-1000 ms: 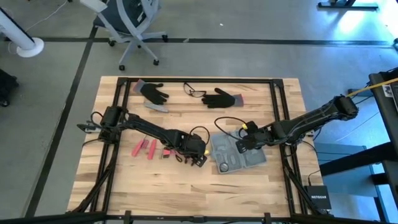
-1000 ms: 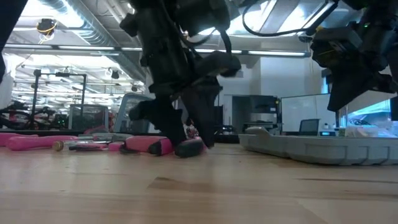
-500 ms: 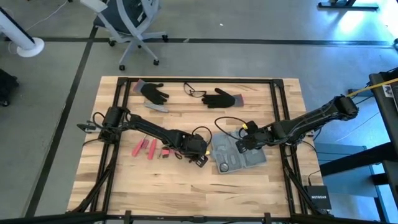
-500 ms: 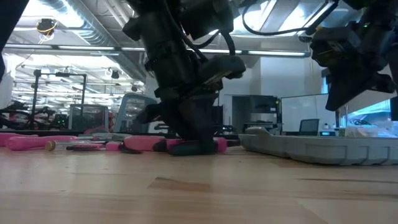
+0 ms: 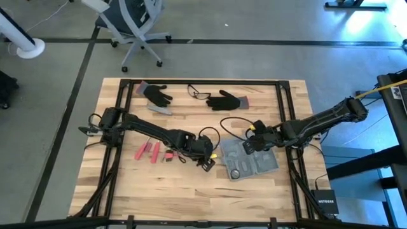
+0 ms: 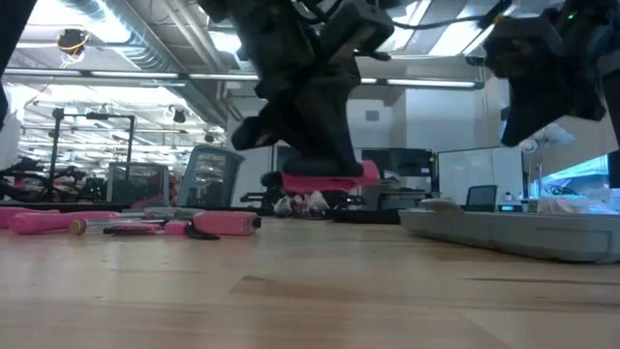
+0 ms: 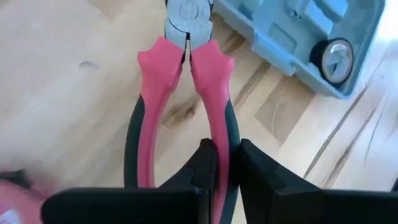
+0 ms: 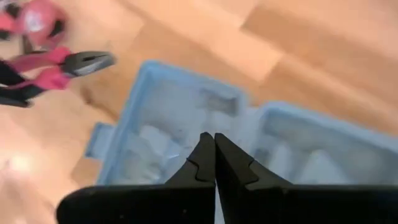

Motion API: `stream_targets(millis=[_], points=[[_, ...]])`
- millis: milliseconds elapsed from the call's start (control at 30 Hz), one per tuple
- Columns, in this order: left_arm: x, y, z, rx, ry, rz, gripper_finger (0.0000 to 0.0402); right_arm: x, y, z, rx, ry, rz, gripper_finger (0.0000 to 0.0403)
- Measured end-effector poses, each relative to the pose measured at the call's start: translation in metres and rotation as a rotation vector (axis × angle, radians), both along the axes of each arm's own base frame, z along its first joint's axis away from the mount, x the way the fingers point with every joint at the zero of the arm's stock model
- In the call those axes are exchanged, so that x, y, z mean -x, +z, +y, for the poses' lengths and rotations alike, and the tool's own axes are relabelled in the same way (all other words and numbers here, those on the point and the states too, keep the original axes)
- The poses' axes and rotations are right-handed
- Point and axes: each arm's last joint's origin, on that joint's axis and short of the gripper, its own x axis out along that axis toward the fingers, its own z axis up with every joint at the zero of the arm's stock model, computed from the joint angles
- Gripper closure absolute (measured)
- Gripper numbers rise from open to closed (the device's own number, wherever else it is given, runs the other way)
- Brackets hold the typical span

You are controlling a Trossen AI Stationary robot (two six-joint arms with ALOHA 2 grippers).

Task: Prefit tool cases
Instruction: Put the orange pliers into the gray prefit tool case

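- Left of centre in the high view, loose red-handled tools lie on the table, so the fitting is only part done by my reading.
- Just right of them, the left gripper is clamped on one handle of a pair of red-handled pliers; the low view shows the pliers clear of the wood.
- Step in hand, I judge: carrying the pliers toward the tool case, which lies open and flat right of centre, just beside the pliers' nose.
- Next move, as I see it: line the pliers up with a matching moulded slot and lower them in; a one-handle grip may let them swing.
- Farther right, the right gripper sits over the case's upper edge with fingers together, holding nothing that I can see; whether it presses on the case I cannot tell.
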Motion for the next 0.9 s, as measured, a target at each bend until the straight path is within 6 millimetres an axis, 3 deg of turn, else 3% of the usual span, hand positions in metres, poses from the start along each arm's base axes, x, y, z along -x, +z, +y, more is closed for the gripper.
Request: stream_targets(millis=[300,500,733,900], points=[[0.003,0.033,0.006,0.025,-0.013,-0.125,0.0367,0.026,0.011,-0.010,0.054,-0.139,0.073,0.0403],[-0.020,0.046,0.004,0.192,-0.016,-0.381,0.0367,0.042,0.016,-0.019,0.150,-0.249,0.077,0.0403],[-0.052,0.023,0.013,0.392,0.173,-0.566,0.0367,0.046,0.020,-0.021,0.129,-0.288,0.033,0.0403],[-0.069,-0.004,0.009,0.570,0.370,-0.663,0.0367,0.047,0.022,-0.022,0.150,-0.298,0.001,0.0403]])
